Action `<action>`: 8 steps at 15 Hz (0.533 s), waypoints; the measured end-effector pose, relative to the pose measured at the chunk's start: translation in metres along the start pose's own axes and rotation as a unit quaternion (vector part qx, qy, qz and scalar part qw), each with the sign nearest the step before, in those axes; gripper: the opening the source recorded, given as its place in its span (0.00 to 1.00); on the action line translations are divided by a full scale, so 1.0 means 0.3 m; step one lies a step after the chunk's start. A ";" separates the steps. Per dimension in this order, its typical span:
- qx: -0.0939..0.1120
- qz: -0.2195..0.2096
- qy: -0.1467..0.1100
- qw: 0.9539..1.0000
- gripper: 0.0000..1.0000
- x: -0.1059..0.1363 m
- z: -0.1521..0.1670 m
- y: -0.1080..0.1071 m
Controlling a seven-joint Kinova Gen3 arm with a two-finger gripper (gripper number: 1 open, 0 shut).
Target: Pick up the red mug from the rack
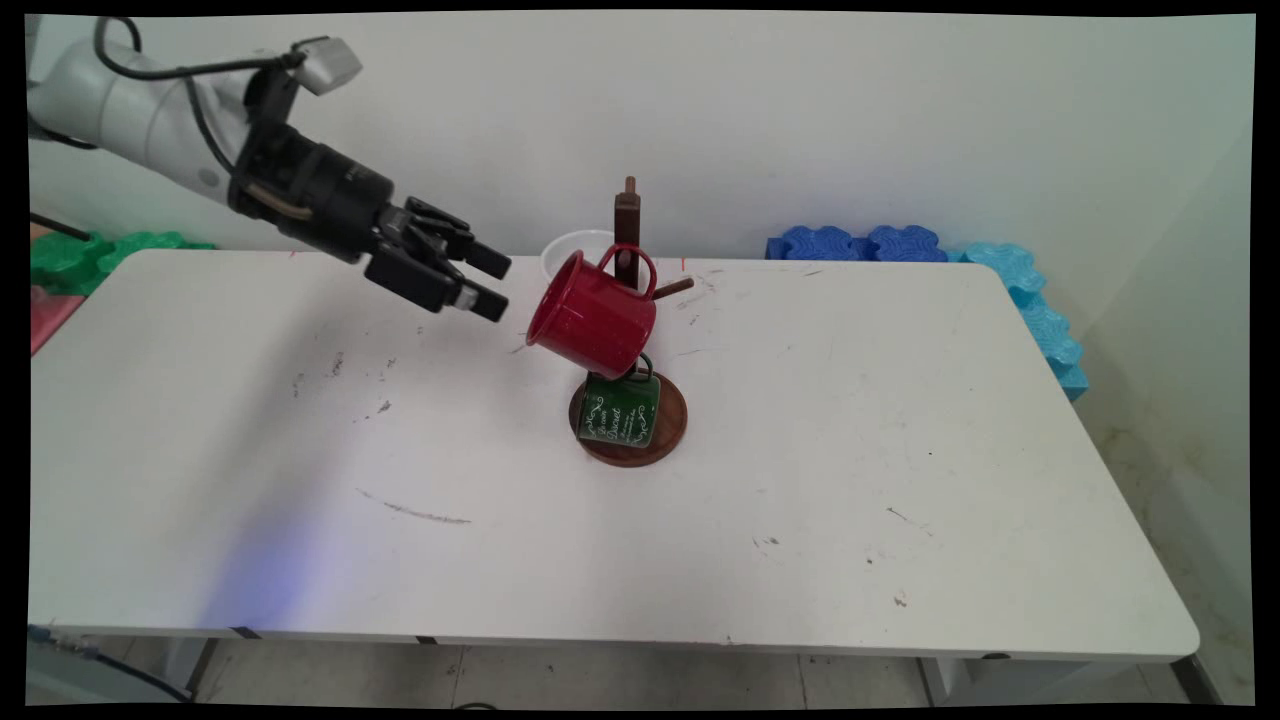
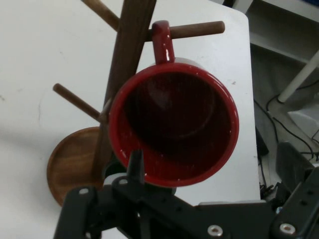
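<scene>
A red enamel mug hangs tilted by its handle on a peg of a dark wooden mug tree, its mouth turned toward my gripper. Below it a green mug with white lettering hangs over the tree's round base. My gripper is open in the air just left of the red mug, a short gap away, holding nothing. In the hand view the red mug fills the middle with its inside showing, its handle hooked over a peg, and the tree's post to its left.
A white cup stands behind the mug tree. Blue foam tiles lie along the table's back right and right edge, and green ones at the back left. The wall is close behind.
</scene>
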 end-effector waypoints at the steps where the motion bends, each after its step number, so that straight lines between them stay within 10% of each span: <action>1: -0.001 0.001 -0.001 1.000 1.00 0.001 0.010 0.002; 8: -0.008 0.013 -0.007 1.000 1.00 0.010 0.103 0.021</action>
